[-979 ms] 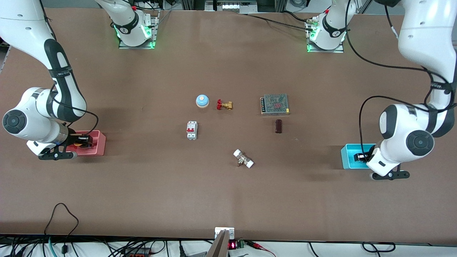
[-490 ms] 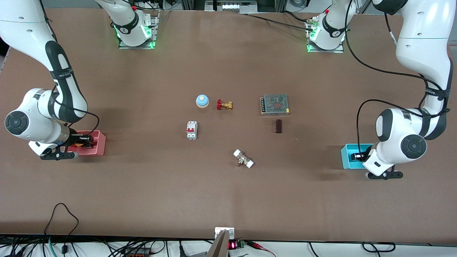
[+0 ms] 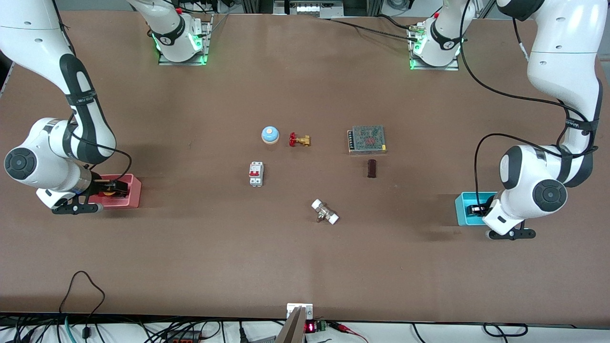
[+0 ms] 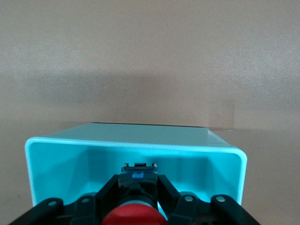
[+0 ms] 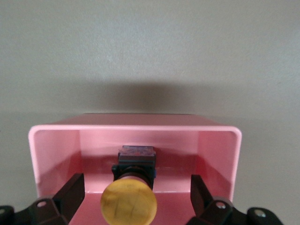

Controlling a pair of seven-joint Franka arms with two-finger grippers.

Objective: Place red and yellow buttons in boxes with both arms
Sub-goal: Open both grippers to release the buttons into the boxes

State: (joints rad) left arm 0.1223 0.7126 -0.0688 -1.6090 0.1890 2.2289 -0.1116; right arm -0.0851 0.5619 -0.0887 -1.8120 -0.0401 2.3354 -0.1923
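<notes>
The pink-red box [image 3: 132,196] stands at the right arm's end of the table. My right gripper [image 3: 112,187] is over it, open, its fingers [image 5: 71,191] wide apart. The yellow button [image 5: 129,204] lies in the pink box [image 5: 136,127] between them, untouched; it also shows in the front view [image 3: 109,193]. The cyan box [image 3: 460,209] stands at the left arm's end. My left gripper [image 3: 477,209] reaches into it, shut on the red button [image 4: 136,218] by its black base, inside the cyan box [image 4: 136,144]. The left arm hides the red button in the front view.
Mid-table stand a blue-and-cream bell [image 3: 269,135], a red-handled brass valve [image 3: 299,139], a grey mesh-topped unit [image 3: 367,139], a white breaker [image 3: 256,174], a dark cylinder [image 3: 371,168] and a white-capped fitting [image 3: 325,211].
My left wrist has come down a little over the cyan box. My right arm has barely moved.
</notes>
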